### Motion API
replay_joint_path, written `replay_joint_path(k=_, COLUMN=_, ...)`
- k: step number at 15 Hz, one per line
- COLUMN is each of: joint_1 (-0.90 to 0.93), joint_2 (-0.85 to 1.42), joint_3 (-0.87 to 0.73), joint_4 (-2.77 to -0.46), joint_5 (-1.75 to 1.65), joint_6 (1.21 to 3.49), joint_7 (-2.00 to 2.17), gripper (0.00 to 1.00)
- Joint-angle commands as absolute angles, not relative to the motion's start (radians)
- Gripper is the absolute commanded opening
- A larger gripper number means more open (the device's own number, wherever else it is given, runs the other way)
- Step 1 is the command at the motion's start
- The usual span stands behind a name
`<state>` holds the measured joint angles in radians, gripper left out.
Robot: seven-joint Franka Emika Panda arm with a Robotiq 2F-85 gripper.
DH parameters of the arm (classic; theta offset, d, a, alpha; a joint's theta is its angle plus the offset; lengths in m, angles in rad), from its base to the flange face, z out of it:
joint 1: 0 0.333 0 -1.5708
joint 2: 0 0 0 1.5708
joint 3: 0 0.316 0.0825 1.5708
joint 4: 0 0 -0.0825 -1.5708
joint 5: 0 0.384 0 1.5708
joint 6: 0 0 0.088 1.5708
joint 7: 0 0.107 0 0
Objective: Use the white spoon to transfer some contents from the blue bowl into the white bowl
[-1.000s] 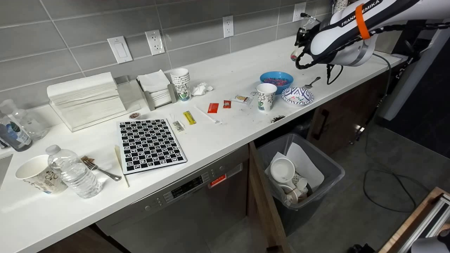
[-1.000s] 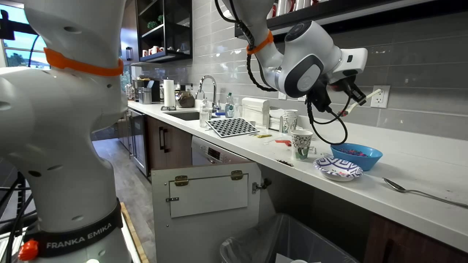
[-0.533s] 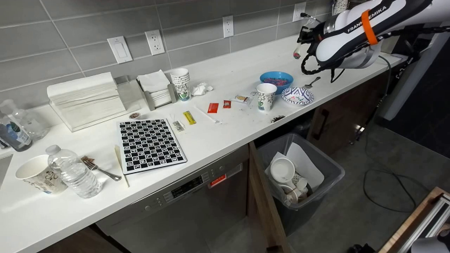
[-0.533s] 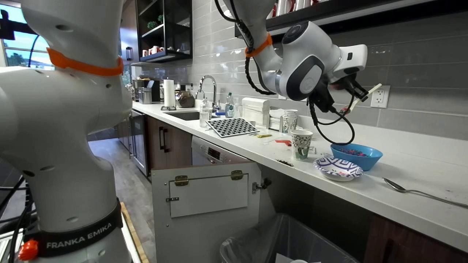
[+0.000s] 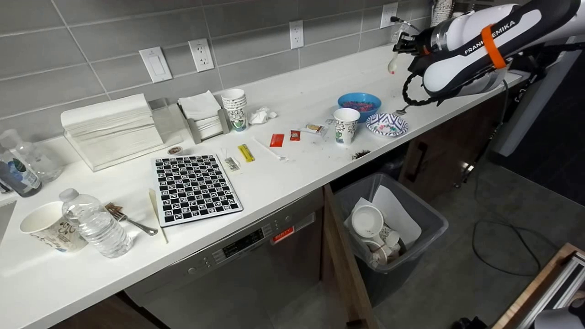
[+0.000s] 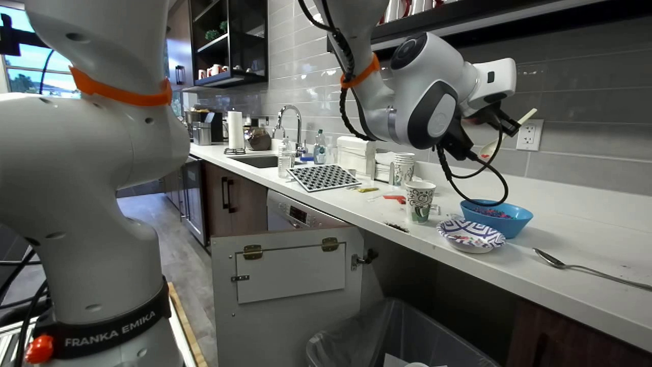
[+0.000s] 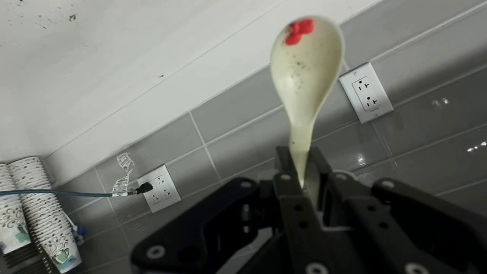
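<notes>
In an exterior view, I held the Panda arm point(image 6: 433, 114) bent above the counter point(image 6: 586, 229), where one blue bowl point(image 6: 513, 224) sat beside one blue-and-white bowl point(image 6: 481, 227); the wrist view showed my gripper point(image 7: 301, 153) clamped on one white spoon point(image 7: 303, 91).

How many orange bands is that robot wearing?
2 that I can see, both in an exterior view: the near band wraps the thick, close-up part of the arm at left, and the far band sits farther along, near the top. More may be hidden out of frame.
</notes>
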<state>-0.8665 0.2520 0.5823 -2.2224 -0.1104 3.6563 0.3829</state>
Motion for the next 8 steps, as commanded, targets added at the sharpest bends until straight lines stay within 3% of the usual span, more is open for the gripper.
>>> replay_joint_path(k=1, joint_1=-0.917, joint_2=0.251, joint_3=0.604, joint_4=-2.252, joint_5=-0.183, joint_6=3.696, joint_7=0.434, gripper=0.03)
replay_joint_path(k=8, joint_1=-0.952, joint_2=0.252, joint_3=0.618, joint_4=-2.248, joint_5=-0.251, joint_6=3.669, joint_7=0.481, gripper=0.03)
